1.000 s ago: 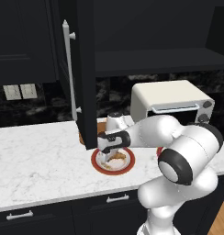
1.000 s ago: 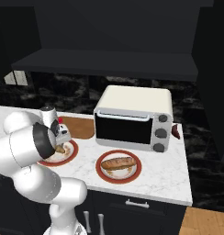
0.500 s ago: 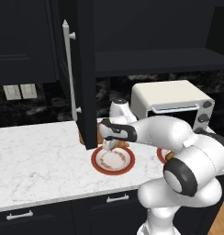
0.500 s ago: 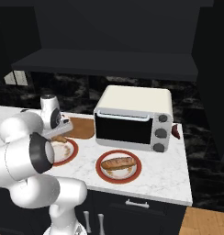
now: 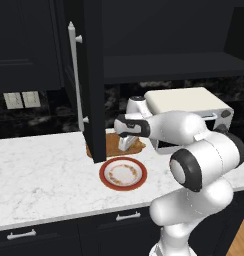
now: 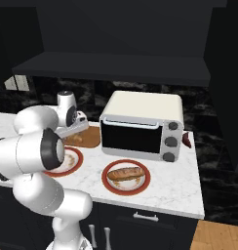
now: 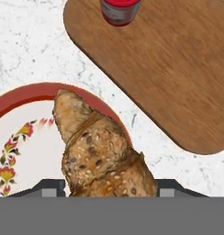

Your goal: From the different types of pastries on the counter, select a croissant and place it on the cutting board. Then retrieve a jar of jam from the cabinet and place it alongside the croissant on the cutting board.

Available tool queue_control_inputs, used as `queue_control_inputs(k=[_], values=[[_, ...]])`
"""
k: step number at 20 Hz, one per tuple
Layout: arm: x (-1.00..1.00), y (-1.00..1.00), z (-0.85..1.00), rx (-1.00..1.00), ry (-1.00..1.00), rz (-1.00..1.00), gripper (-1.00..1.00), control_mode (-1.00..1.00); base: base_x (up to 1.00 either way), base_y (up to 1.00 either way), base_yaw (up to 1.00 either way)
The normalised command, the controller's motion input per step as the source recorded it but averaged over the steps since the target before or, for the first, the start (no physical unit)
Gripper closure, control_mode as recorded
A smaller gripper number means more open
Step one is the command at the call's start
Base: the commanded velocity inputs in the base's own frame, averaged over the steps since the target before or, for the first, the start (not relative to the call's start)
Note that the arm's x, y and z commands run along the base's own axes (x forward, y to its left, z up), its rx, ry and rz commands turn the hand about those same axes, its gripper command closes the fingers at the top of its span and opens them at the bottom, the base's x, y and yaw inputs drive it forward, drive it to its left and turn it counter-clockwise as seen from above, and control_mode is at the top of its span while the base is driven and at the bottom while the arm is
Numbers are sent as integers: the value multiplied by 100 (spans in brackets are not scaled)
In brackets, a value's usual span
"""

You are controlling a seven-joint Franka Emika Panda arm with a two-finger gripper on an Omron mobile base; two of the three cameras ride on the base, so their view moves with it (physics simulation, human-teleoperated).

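A: Where is the croissant (image 7: 102,158) right now?

B: Clamped in the gripper (image 7: 109,188), the jaws wide around it. In the hand view it hangs above the rim of the red-rimmed plate (image 7: 22,98), near the cutting board (image 7: 178,73) but not over it.

A: So 1 pastry is lifted. And the other?

B: The long loaf (image 6: 125,173) lies on its own plate (image 6: 127,184) in front of the toaster oven (image 6: 140,127), well apart.

A: What could go wrong from here?

B: I think 2 things. A red jar (image 7: 119,10) stands on the board's far end, so carrying the croissant too far that way could knock it. Also, the open cabinet door (image 5: 91,85) hangs just beside the board (image 5: 114,145) in the left base view; a wide swing might clip its edge.

A: Anything else?

B: Letting go too early would drop it on the counter (image 5: 39,170) short of the board.
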Motion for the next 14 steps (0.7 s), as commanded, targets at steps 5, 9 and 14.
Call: queue_control_inputs(k=[5,9,14], values=[[24,0,1,1,0,1,100,-100,0,0,0],[46,0,0,0,1,0,100,-100,0,0,0],[60,-3,0,0,0,0,100,-100,0,0,0]])
